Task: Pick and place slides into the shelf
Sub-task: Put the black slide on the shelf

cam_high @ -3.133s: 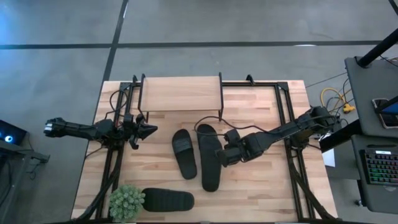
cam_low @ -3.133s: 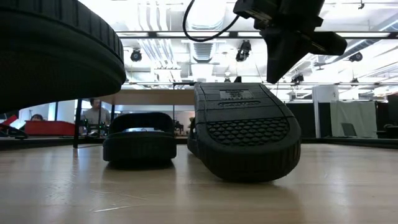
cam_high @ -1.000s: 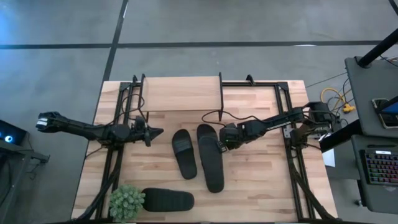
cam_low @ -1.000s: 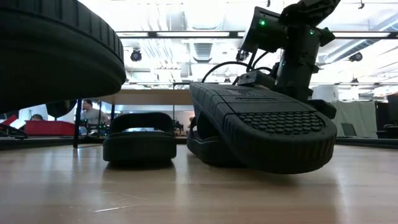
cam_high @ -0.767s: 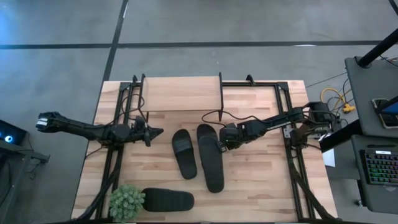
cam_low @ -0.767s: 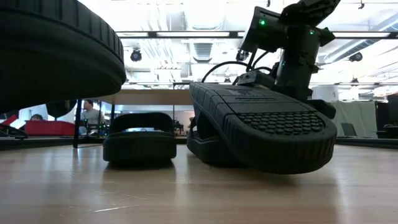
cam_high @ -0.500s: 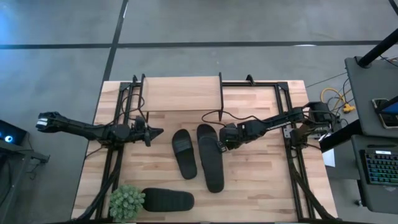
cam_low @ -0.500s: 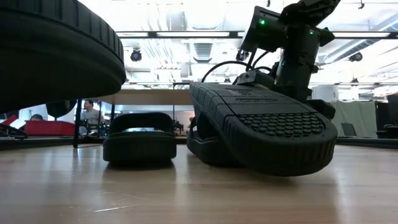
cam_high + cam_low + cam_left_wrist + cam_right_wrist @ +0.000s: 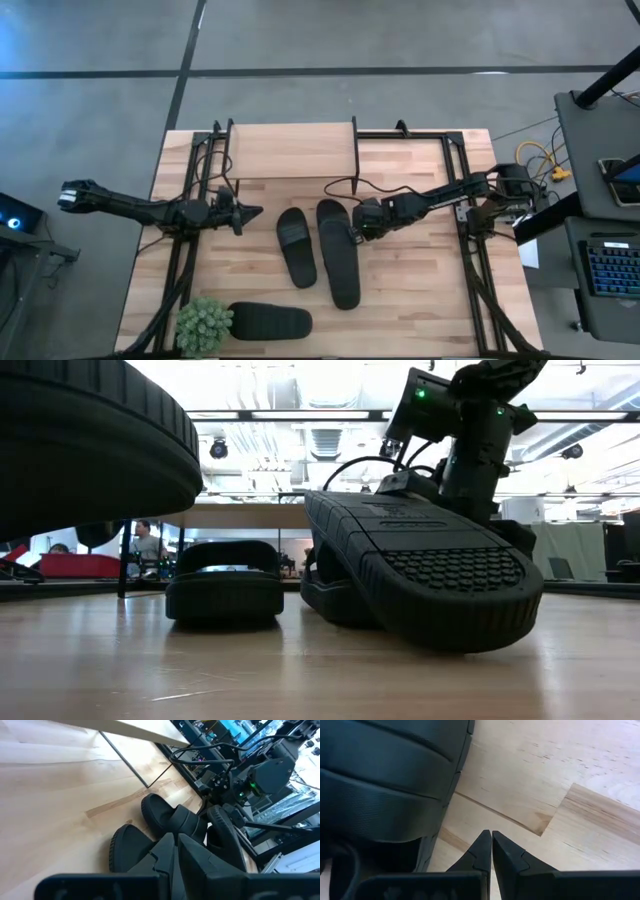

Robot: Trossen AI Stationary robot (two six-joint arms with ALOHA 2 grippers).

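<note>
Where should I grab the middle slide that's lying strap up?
Probably by its wide strap, from above. The slide lies flat, sole down, and the low view shows the strap arching clear of the footbed, leaving room for a finger underneath. Approach from its left side, where the left gripper is; the tilted slide crowds its right.

Matt black rubber slides (image 9: 337,252) — treaded soles — pale wood table (image 9: 420,290).

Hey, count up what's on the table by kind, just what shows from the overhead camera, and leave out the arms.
Black slides: 4
Shelf: 1
Potted plant: 1
Total: 6
</note>
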